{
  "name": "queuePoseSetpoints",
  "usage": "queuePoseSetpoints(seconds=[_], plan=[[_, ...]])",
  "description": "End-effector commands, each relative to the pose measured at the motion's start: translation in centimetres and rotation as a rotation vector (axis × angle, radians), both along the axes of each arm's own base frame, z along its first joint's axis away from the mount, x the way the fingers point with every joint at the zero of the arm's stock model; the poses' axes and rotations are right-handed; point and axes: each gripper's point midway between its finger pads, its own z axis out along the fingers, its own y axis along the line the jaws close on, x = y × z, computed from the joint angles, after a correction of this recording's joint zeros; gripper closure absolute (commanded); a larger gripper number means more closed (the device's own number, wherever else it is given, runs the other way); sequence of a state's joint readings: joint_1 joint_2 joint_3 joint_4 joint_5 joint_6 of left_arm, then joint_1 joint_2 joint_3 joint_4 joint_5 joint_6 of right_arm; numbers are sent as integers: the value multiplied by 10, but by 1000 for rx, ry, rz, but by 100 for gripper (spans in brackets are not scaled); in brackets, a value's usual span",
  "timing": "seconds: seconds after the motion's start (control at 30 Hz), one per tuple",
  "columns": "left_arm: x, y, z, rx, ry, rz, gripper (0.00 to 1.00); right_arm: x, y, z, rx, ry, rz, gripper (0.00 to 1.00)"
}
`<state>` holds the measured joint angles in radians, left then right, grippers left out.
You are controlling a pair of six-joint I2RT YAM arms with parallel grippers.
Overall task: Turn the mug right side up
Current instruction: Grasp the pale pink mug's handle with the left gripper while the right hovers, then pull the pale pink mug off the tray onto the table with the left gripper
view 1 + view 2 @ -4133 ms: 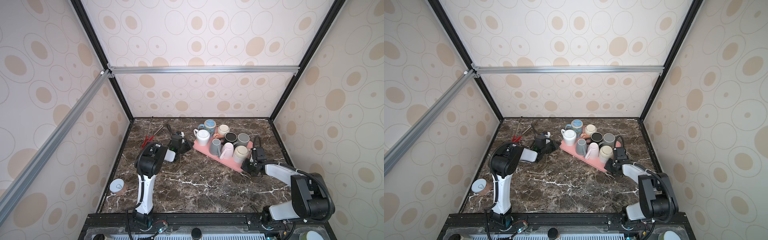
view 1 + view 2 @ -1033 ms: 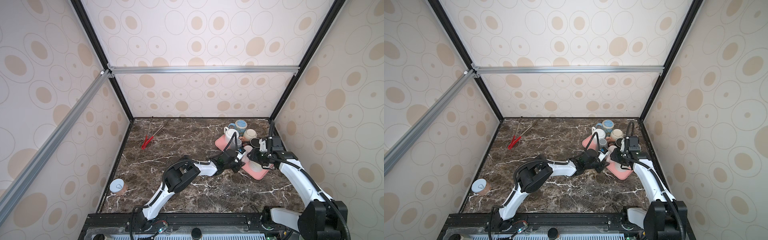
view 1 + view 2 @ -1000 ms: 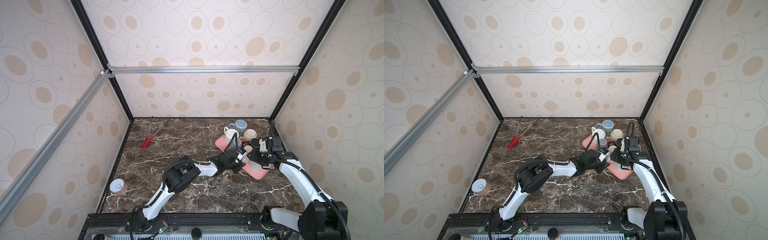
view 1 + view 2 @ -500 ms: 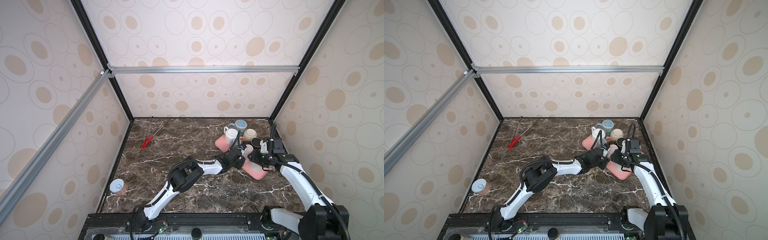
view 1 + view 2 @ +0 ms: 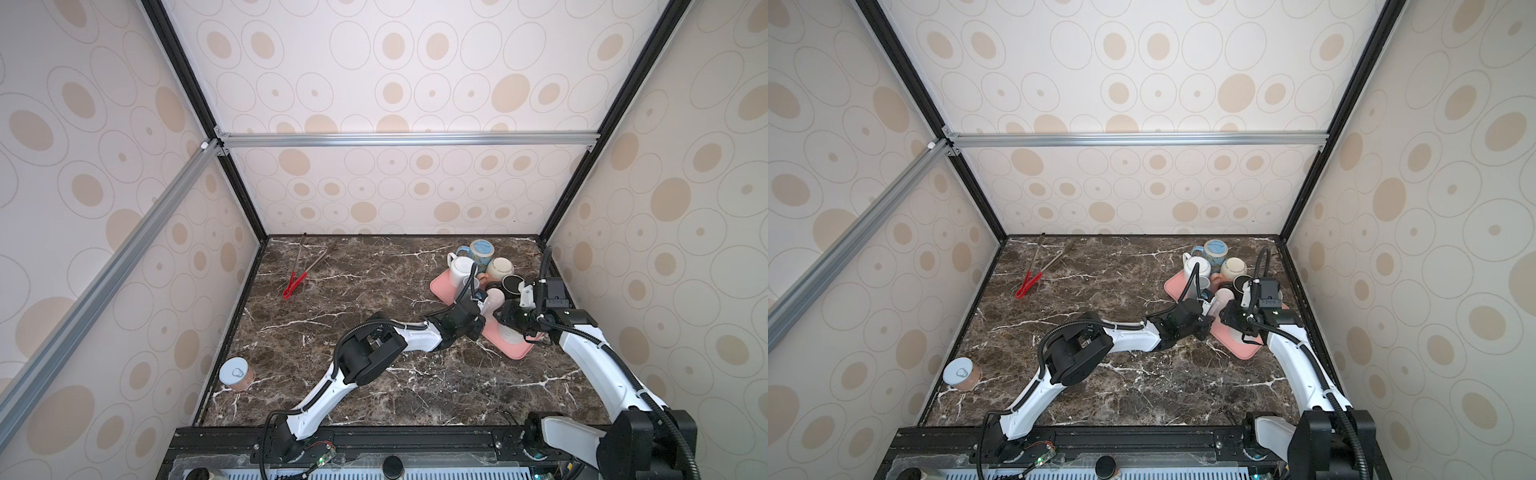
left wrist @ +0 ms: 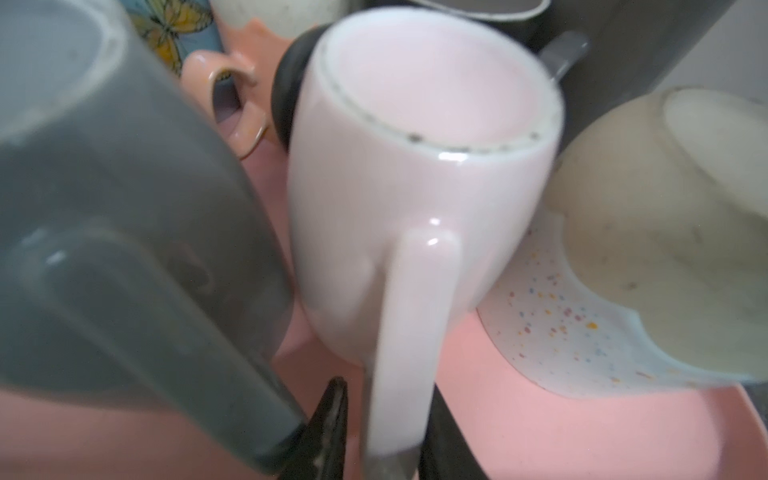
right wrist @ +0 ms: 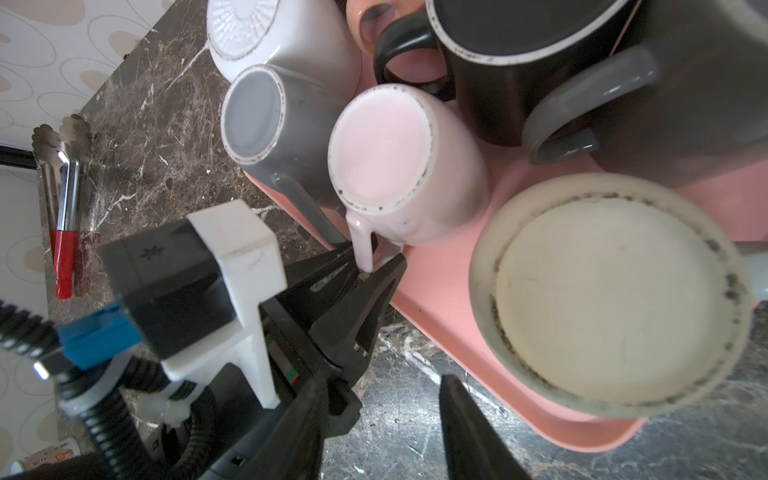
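The pink mug (image 5: 494, 301) (image 5: 1223, 299) stands upside down on the pink tray (image 5: 515, 349), base up, among other mugs. My left gripper (image 5: 482, 311) (image 5: 1208, 309) reaches in from the tray's left edge. In the left wrist view, the left gripper (image 6: 386, 399) narrowly straddles the mug's (image 6: 415, 166) handle. One finger touches the handle and a sliver of tray shows beside the other. The right wrist view shows the same straddle (image 7: 374, 257) on the mug (image 7: 399, 166). My right gripper (image 5: 505, 318) (image 7: 382, 380) hangs open and empty over the tray's (image 7: 436, 299) front edge.
A grey mug (image 7: 266, 124) crowds the pink one on one side, and a cream mug (image 7: 615, 299) and a black mug (image 7: 519, 41) are on the others. A white mug (image 5: 461, 266) and a blue mug (image 5: 482, 249) are behind. Red tongs (image 5: 295, 282) lie at the back left, a can (image 5: 235, 374) at the front left.
Since four seconds ago the tray has shifted right and my left arm has come to the pink mug. In the last second my left gripper crept in around the pink handle. The right arm barely moved.
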<state>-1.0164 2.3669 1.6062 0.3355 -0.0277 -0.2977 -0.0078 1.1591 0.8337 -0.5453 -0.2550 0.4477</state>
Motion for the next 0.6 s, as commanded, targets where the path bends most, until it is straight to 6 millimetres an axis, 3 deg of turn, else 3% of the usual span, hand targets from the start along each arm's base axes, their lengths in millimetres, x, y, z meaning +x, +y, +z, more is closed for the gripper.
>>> queuePoseSetpoints(seconds=[0.0,0.43,0.57], plan=[[4,-2,44,-71,-41,21,67,-5,-1,-1,6,2,-9,53],[15,-10,56,-55,-84,32,65,-11,-3,-1,-8,-3,-6,53],[16,-13,53,-41,-88,27,70,-12,-3,-2,-7,0,-3,52]])
